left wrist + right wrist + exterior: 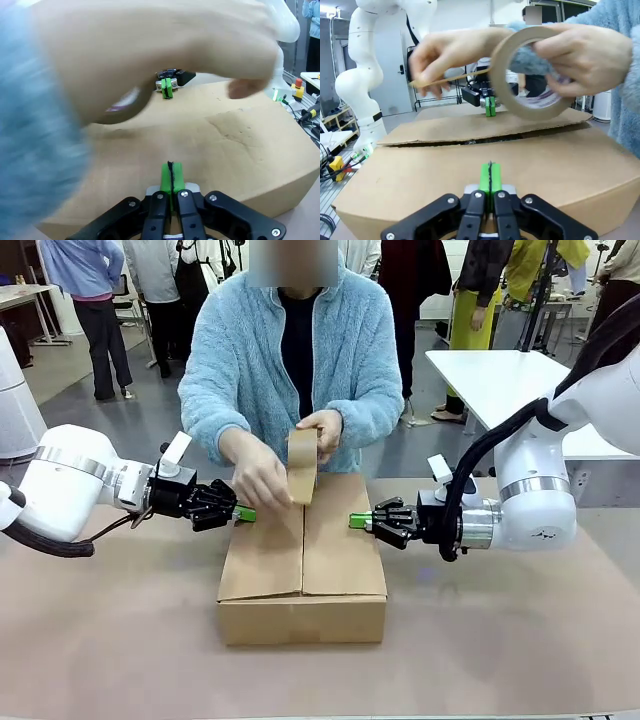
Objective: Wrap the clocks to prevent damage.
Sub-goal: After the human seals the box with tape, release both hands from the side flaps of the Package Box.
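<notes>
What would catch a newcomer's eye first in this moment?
The person's hands at mid-table, pulling a strip from a brown tape roll over the closed cardboard box. Next, the left end effector and right end effector, both shut, green pads pressing the box's flaps from either side.

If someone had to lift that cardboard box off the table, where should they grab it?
Probably by its two long sides, coming in from the left and right. The cardboard box lies flat and long, and its top flaps are not yet taped, so gripping the top looks unsafe.
</notes>
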`<move>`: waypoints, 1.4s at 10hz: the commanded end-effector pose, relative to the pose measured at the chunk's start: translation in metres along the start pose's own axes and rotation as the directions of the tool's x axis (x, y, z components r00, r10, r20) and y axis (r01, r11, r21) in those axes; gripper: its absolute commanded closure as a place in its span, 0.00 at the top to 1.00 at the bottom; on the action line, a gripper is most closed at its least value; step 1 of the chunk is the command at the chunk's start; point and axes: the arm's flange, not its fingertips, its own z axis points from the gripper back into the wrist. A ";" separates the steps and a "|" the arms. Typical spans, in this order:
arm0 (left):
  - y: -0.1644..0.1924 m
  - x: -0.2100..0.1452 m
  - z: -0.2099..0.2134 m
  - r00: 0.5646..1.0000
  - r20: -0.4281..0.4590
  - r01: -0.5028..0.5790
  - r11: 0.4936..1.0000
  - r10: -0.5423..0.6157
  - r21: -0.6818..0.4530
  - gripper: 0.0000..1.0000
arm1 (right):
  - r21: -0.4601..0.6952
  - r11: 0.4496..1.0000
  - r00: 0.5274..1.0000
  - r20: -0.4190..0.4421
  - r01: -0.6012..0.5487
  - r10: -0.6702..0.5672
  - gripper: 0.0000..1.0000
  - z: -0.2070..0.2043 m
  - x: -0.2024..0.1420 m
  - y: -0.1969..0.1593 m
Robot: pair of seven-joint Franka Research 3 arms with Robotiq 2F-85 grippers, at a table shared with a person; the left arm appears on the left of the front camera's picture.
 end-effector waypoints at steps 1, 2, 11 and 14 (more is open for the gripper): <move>-0.001 -0.001 0.000 1.000 -0.002 0.006 1.000 -0.006 0.000 0.01 | -0.001 1.000 1.000 -0.005 0.003 -0.003 0.01 -0.001 -0.002 0.000; -0.001 -0.001 0.000 1.000 -0.002 0.006 1.000 -0.006 0.000 0.01 | -0.001 1.000 1.000 -0.005 0.003 -0.003 0.01 -0.001 -0.002 0.000; -0.001 -0.001 0.000 1.000 -0.002 0.006 1.000 -0.006 0.000 0.01 | -0.001 1.000 1.000 -0.005 0.003 -0.003 0.01 -0.001 -0.002 0.000; -0.001 -0.001 0.000 1.000 -0.002 0.006 1.000 -0.006 0.000 0.01 | -0.001 1.000 1.000 -0.005 0.003 -0.003 0.01 -0.001 -0.002 0.000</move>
